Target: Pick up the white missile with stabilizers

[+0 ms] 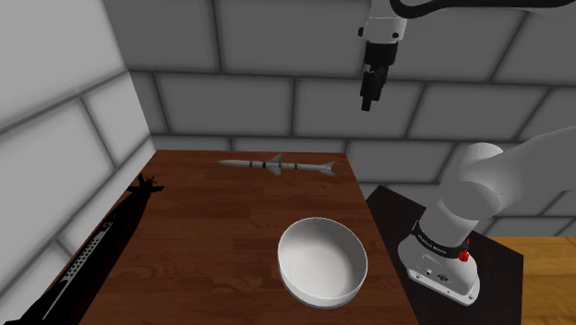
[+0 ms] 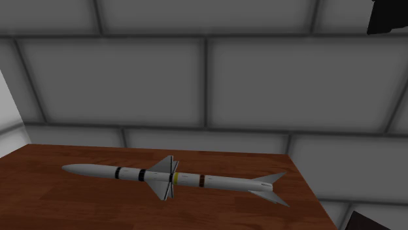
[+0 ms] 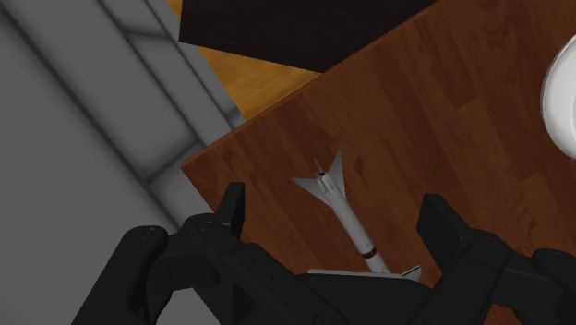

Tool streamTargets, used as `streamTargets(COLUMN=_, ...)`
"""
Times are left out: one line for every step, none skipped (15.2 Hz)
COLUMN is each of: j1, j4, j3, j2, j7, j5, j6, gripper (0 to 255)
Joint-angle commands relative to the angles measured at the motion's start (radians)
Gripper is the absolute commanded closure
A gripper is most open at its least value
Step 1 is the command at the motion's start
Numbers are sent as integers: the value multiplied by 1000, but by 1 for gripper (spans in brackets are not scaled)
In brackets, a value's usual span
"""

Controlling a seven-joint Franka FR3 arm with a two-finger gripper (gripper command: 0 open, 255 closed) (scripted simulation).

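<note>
The white missile (image 1: 277,166) lies flat on the wooden table (image 1: 212,240) near its far edge, along the tiled wall. It has dark bands, mid fins and tail stabilizers (image 2: 269,186); its body (image 2: 131,174) points toward the second exterior view's left. My black gripper (image 1: 371,92) hangs high above the table's far right corner in the shoulder view, well clear of the missile. In the wrist view the missile's tail (image 3: 325,183) shows far below, between my two fingers (image 3: 231,208), which stand apart; the gripper (image 3: 332,217) is open and empty.
A white bowl (image 1: 322,260) sits on the near right of the table. A long black rifle-like object (image 1: 88,254) lies along the table's left edge in the shoulder view. Grey tiled walls close in behind and to the left. The stand (image 1: 443,268) is at lower right.
</note>
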Motion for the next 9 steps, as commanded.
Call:
streamTargets(j1=0, j4=0, j3=0, j2=0, j7=0, j5=0, j6=0, gripper=0)
streamTargets(j1=8, j4=-16, j3=11, j2=13, j7=3, j5=2, j6=37, gripper=0)
streamTargets(j1=16, j4=-31, j3=21, j2=27, j7=6, j5=4, j6=75, gripper=0)
streamTargets(j1=24, j4=-45, j3=32, j2=43, j7=9, j5=6, j6=112, gripper=0)
streamTargets(j1=32, j4=-58, j3=43, j2=60, j7=13, j5=7, j6=150, gripper=0)
streamTargets(j1=39, j4=-69, j3=54, j2=78, j7=16, j5=7, j6=187, gripper=0)
streamTargets(j1=46, j4=-79, j3=65, j2=98, j7=20, j5=8, j6=225, gripper=0)
streamTargets(j1=53, j4=-87, j3=76, j2=119, j7=24, j5=7, j6=262, gripper=0)
streamTargets(j1=60, j4=-95, j3=88, j2=142, j7=29, j5=6, j6=300, gripper=0)
